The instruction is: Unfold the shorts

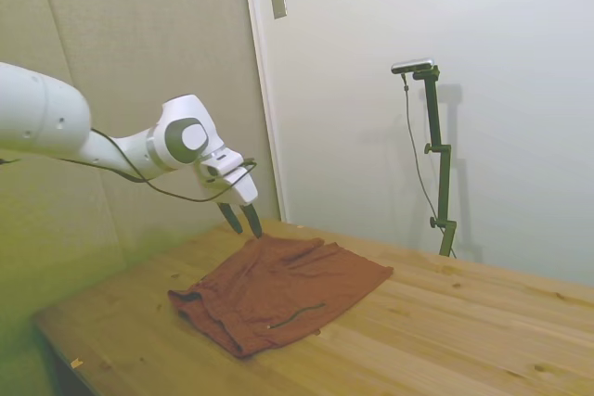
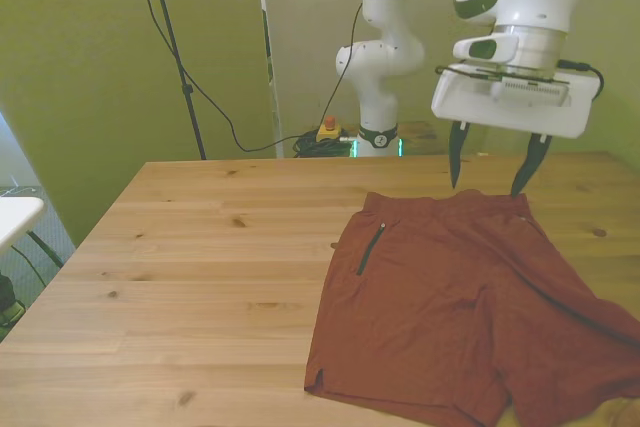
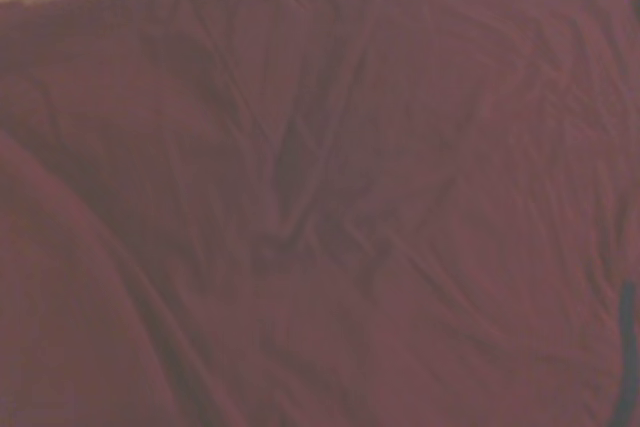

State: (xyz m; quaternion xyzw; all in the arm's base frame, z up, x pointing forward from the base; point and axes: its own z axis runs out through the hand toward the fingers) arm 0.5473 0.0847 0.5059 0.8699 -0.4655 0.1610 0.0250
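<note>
No readable writing on anything here, only a small round logo on the arm's base; the arm is otherwise plain white with grey joint caps, and the shorts (image 2: pixel 460 297) carry no print.

The pincer (image 2: pixel 491 167) hangs in the air with its two dark fingers spread wide and nothing between them. In the front view the tips point down just above the far hem of the shorts, apart from the cloth. The side view shows the same: the pincer (image 1: pixel 240 219) sits just over the far edge of the fabric (image 1: pixel 278 289).

The shorts lie mostly flat on the wooden table (image 2: pixel 200 247), spreading out from right below the pincer toward the near table edge. Starting under the fingers, the cloth widens as it runs away from them, with the long axis slanting toward the front view's right. A short dark zipper line (image 2: pixel 369 249) sits off to the front view's left of the pincer. The wrist view is filled with wrinkled reddish cloth (image 3: pixel 330 207), with folds running through the middle.
</note>
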